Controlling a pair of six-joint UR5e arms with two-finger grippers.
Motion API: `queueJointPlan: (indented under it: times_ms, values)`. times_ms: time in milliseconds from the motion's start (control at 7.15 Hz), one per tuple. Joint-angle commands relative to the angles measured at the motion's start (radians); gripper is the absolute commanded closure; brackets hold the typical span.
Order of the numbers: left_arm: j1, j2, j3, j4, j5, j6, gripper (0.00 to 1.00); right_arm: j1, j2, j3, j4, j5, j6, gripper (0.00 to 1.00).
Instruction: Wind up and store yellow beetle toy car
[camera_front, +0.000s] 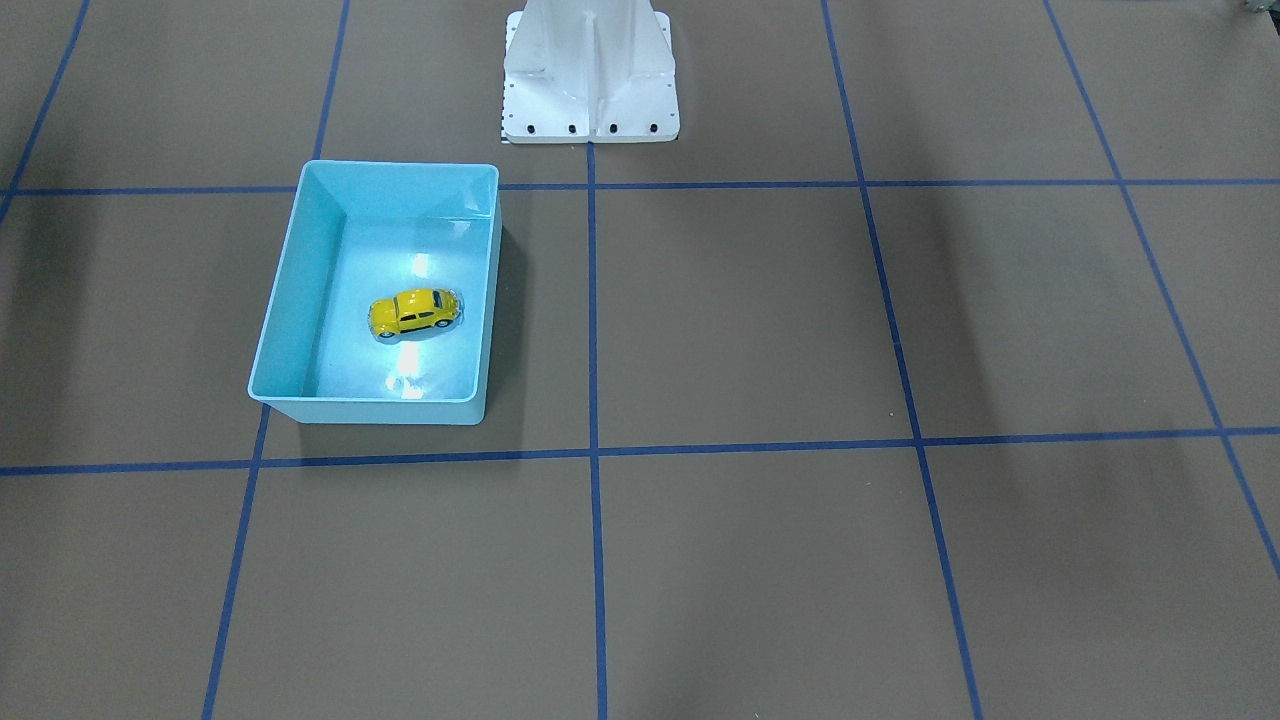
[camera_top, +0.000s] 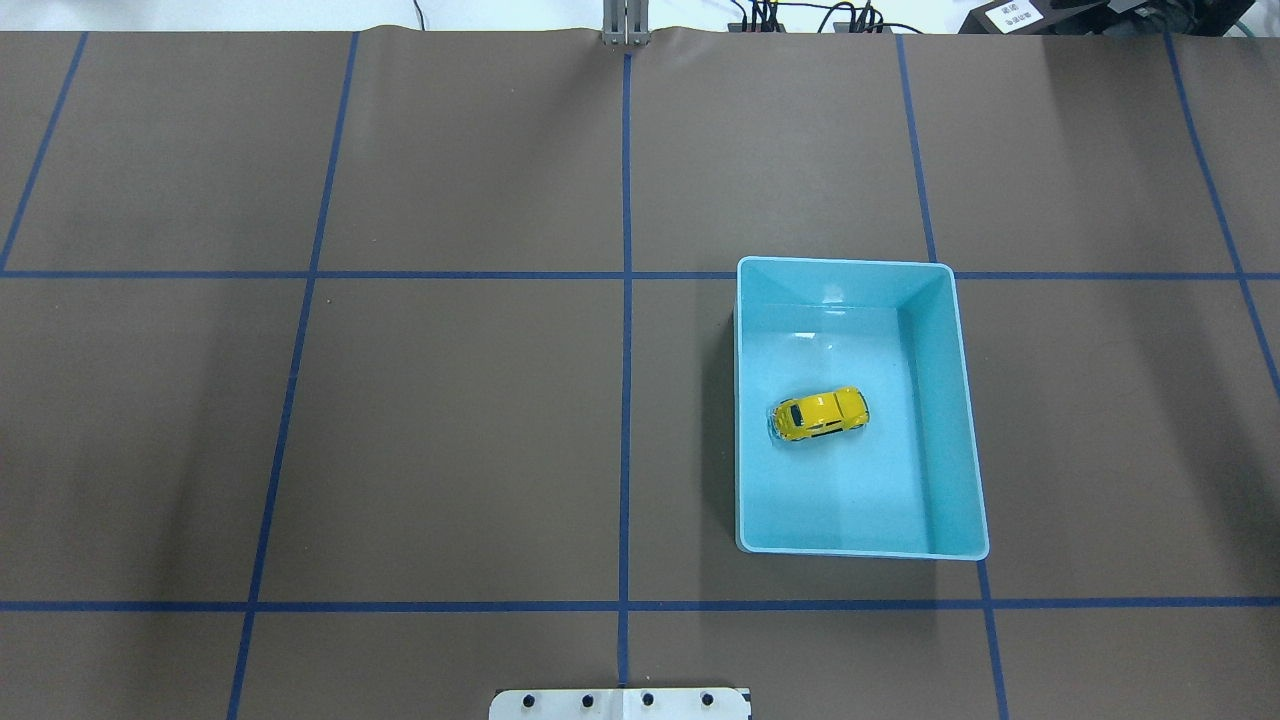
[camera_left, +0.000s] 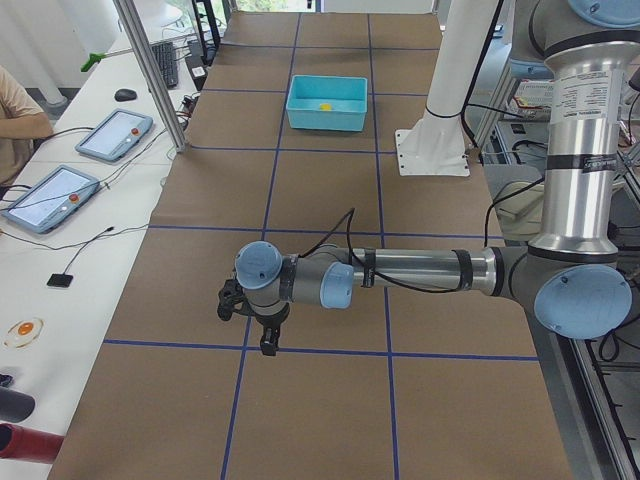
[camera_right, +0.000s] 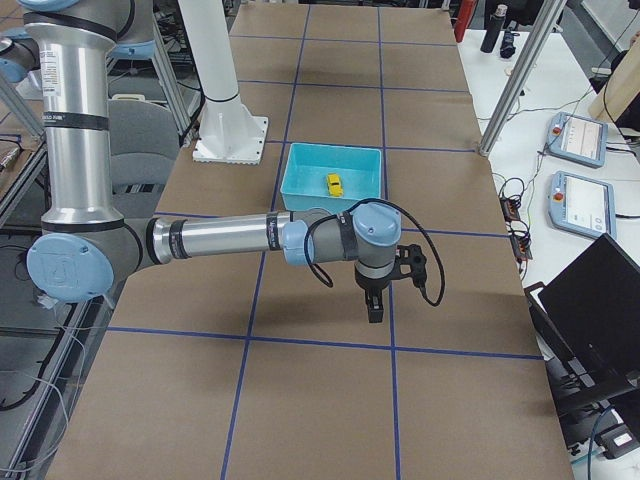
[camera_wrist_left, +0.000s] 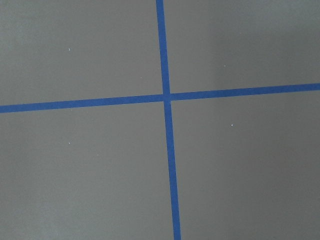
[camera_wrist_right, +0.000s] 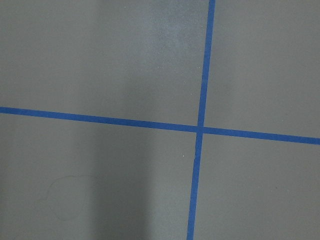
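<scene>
The yellow beetle toy car (camera_front: 414, 312) stands on its wheels inside the turquoise bin (camera_front: 290, 250), near the bin's middle. It also shows in the overhead view (camera_top: 820, 413), inside the bin (camera_top: 945, 400). Both grippers are far from the bin and show only in the side views. The left gripper (camera_left: 262, 338) hangs over the table near a tape crossing. The right gripper (camera_right: 375, 305) hangs over the table in front of the bin (camera_right: 300, 185). I cannot tell whether either is open or shut. The wrist views show only brown table and blue tape.
The white robot base (camera_front: 590, 90) stands at the table's robot-side edge. Blue tape lines divide the brown table into squares. Tablets (camera_left: 112, 135) and cables lie on the white side bench, and metal posts (camera_left: 150, 70) stand at the table's edge.
</scene>
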Motion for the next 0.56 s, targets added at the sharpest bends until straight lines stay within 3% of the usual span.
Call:
queueJointPlan:
  times_ms: [0,420]
  values:
    - [-0.001,0.002,0.001,0.0,-0.003,-0.001,0.0,0.0,0.0,0.0,0.0,0.0,0.0,0.0]
    - [-0.001,0.005,-0.004,0.002,-0.003,0.001,0.0,0.0,0.0,0.0,-0.001,0.0,0.002,0.0]
